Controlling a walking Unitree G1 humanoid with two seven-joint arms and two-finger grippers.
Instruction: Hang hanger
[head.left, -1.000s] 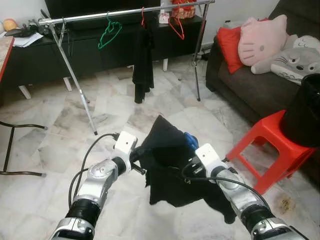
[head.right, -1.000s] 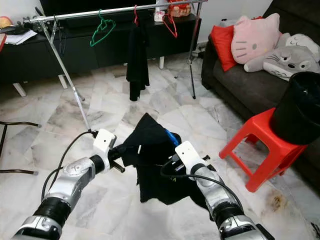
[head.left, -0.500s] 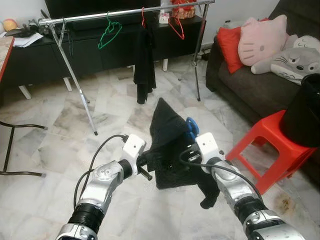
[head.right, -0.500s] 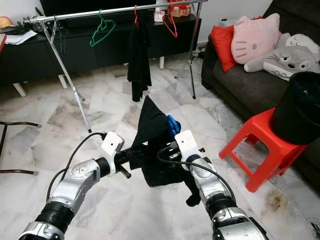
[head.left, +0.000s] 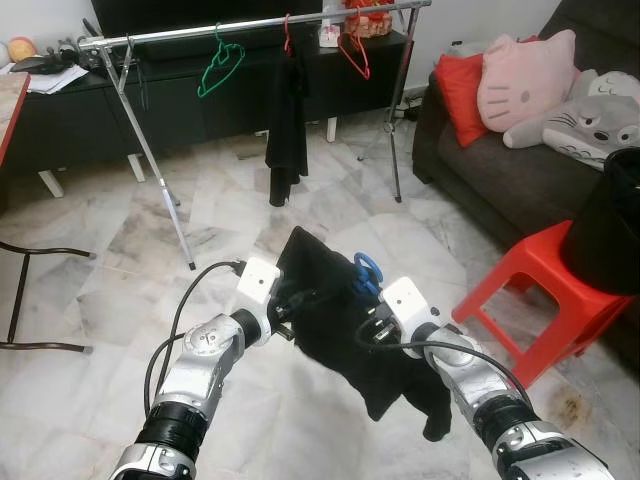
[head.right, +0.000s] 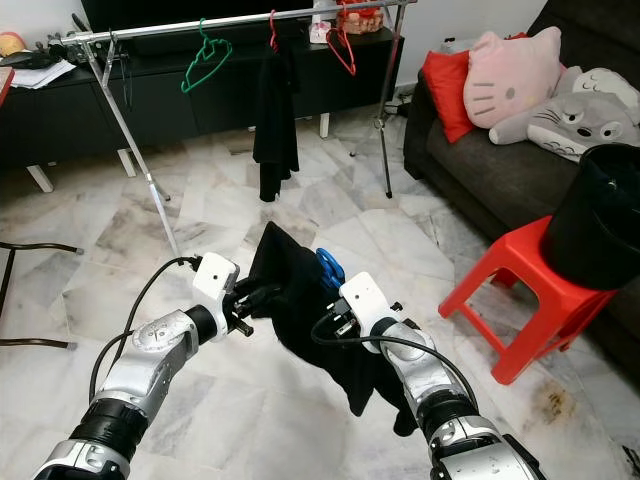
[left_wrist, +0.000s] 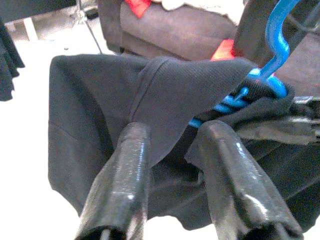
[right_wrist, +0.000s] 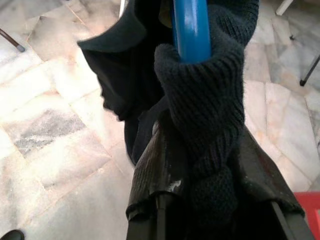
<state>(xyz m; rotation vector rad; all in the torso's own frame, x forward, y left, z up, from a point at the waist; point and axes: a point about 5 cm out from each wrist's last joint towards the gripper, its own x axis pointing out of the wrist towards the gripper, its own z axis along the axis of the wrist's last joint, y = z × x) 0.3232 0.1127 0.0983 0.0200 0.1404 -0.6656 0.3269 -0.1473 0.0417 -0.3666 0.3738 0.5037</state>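
Above the floor, black garment (head.left: 340, 320) on blue hanger (head.left: 365, 272); right gripper (right_wrist: 200, 200) fingers clamp both, left gripper (left_wrist: 172, 150) fingers near garment.

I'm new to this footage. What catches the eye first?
A black garment on a blue hanger is held up by the right end effector. Behind stands a clothes rail with a green hanger; a red stool sits right.

home living room | sofa (head.left: 520, 180) | plush cushions (head.left: 520, 75) | clothes rack (head.left: 150, 40)
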